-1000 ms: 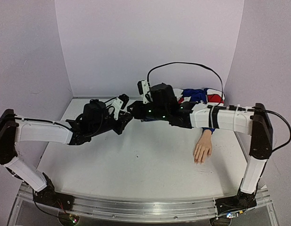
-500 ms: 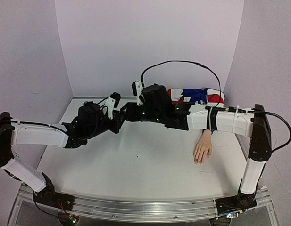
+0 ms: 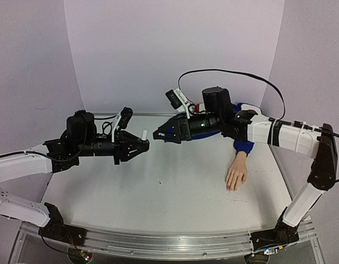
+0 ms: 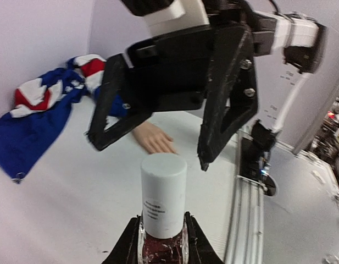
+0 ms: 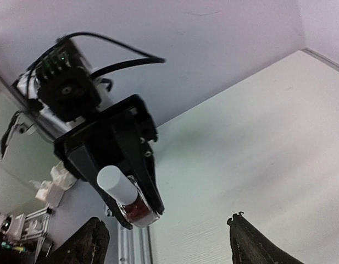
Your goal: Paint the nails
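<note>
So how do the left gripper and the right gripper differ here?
The left gripper is shut on the nail polish bottle; the right gripper is open and holds nothing. The left gripper points toward the robot's right, the right gripper toward its left, at the bottle's white cap. Both hang above the table, tips facing, apart.

Pale lilac walls (image 3: 174,49) enclose a white table (image 3: 158,203) edged by a metal rail (image 3: 158,243) along its near side.
</note>
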Controlling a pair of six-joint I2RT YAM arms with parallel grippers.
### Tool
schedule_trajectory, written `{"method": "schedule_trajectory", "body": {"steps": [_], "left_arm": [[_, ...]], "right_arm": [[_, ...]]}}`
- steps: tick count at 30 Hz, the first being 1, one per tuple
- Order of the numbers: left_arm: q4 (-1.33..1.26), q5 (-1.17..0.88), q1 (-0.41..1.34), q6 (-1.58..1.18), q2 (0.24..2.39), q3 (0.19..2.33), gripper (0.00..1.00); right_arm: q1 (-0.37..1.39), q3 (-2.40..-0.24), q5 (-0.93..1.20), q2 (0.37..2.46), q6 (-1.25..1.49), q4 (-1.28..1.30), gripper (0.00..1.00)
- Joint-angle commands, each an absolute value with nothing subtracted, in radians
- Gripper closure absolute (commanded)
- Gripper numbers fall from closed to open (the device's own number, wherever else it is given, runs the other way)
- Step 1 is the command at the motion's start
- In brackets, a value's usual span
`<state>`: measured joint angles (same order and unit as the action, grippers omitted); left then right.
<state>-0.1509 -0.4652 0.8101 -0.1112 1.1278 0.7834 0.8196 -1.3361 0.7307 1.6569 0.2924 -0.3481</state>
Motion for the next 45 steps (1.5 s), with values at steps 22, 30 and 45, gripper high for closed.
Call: {"method": "schedule_trajectory", "body": {"steps": [22,30,45], "left_arm": [[-0.141,-0.959,0.807,-0.165,1.215,0.935,1.00],[-0.142,-0.967,0.807,-0.163,1.222,0.945,1.00],[-0.143,-0.414,0.806,-0.093,1.185,0.923,1.00]], "right_arm": [[0.878,-1.344,1.164,1.670,0.364,-0.657,0.58],[0.883,-1.353,1.166,1.690,0.371,-0.657,0.65],[0.892,-1.313,1.001,1.691,0.365,-0.640,1.00]]}}
